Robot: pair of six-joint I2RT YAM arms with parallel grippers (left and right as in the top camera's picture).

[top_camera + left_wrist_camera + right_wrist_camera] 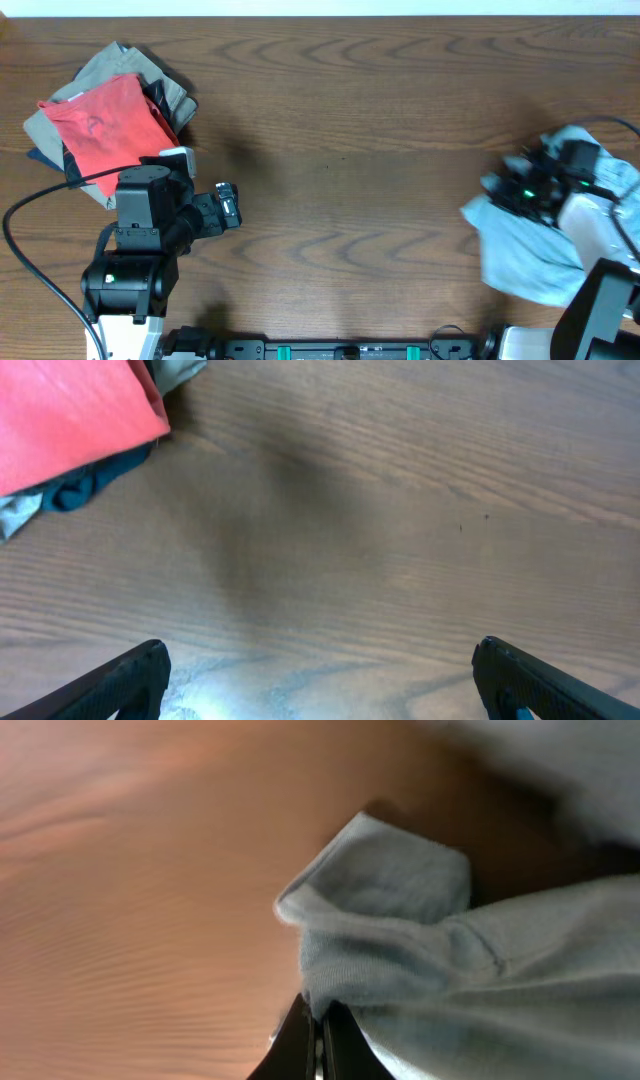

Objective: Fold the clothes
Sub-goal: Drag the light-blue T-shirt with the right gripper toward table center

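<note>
We see the left pincer (232,205) spread wide and holding nothing. Its two dark fingers (130,680) sit well apart at the bottom corners of the left wrist view, with only bare wood of the bench (350,120) between them. At the far left corner of the bench lies a pile of clothes (50,130): a red garment (105,125) on top, a grey-olive garment (130,70) beneath it, and a dark teal piece (85,485) poking out from under the red edge. The pile is near the left pincer, but the two do not touch.

On the other side, the right pincer (318,1038) is closed tight, its tips almost meeting, and it nips a fold of the light blue garment (520,255). That garment lies crumpled on the bench by the right edge. In the right wrist view, a small cuff-like flap of it shows just above the pinched spot
</note>
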